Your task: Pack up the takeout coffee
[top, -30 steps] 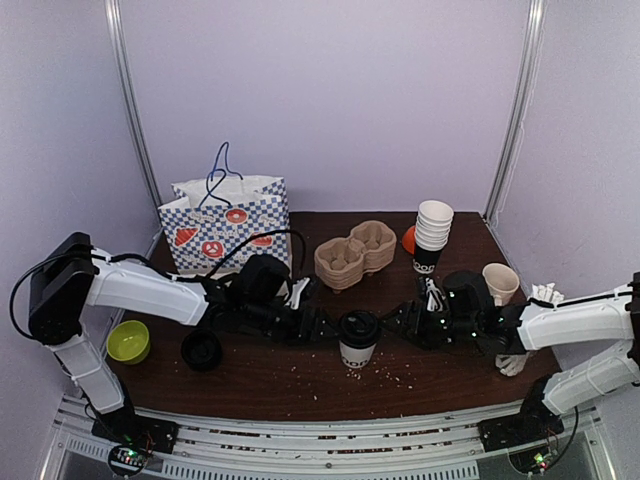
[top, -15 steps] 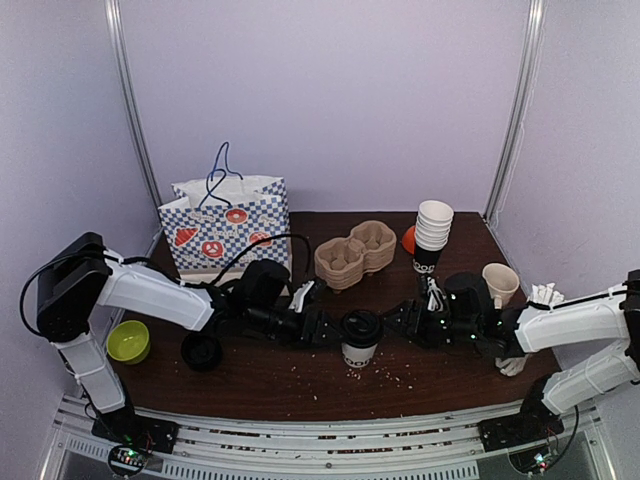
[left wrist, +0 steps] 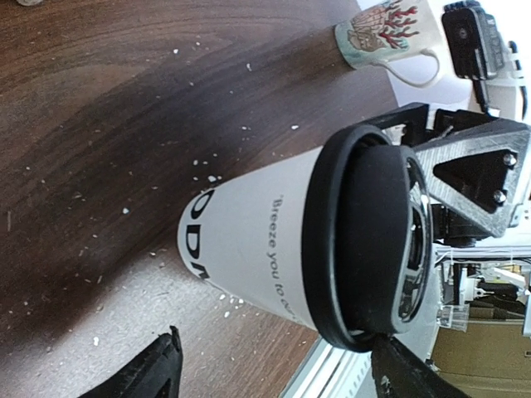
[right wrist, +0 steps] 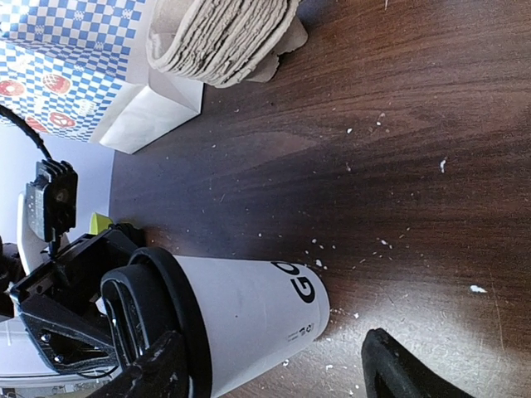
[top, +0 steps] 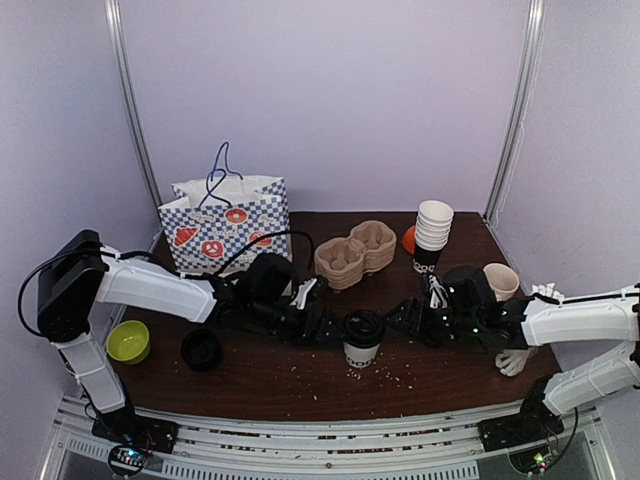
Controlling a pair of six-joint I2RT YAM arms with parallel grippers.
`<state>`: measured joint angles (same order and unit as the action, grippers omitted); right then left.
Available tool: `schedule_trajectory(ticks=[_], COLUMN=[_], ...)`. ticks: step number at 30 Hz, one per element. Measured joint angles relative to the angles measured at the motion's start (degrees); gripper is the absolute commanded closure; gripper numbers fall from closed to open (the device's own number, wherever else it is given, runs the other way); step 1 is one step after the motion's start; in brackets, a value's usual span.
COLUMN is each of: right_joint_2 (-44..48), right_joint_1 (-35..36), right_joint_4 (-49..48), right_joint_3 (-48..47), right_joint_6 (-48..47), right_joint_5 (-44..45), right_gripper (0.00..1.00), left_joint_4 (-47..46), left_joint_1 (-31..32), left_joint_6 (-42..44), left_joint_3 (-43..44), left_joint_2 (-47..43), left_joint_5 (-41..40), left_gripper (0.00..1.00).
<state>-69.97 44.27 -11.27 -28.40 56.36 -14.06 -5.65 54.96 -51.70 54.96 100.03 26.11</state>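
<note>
Middle of the tabletop (top: 300,385), the coffee cup (top: 361,340) is standing upright with its black lid on, pretty much where it was a second ago. Maybe it got nudged a hair to the right, hard to say.

What did change: both arms loosened up. The left fingers (top: 333,328) and the right fingers (top: 400,320) are close in on either side of the cup, and both pairs are spread wider than they were a moment back. In each wrist view the two tips sit well apart with the cup out ahead of them, so nothing is clamped on it right now. One left tip looks very near the lid rim, but I can't tell if it's actually touching.

My read is that the lid looks seated evenly all round, so that part seems done and the cup is standing free. It hasn't been packed yet. The cardboard cup carrier (top: 355,250) and the checkered paper bag (top: 225,225) are both further back, well apart from the cup. One arm will need a proper grip on the cup body, not the lid, before lifting.
</note>
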Motion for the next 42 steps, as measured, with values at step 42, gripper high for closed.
schedule_trajectory(ticks=[42], right_joint_2=[-25.09], right_joint_1=[11.52], right_joint_4=[48.17], right_joint_3=[-47.17], right_joint_6=[-33.68], right_joint_5=[13.66], right_gripper=[0.0], left_joint_4=[20.44], left_joint_1=[2.43], left_joint_6=[5.6], left_joint_3=[-9.68], left_joint_2=[-33.33], left_joint_5=[-29.11], left_gripper=[0.02])
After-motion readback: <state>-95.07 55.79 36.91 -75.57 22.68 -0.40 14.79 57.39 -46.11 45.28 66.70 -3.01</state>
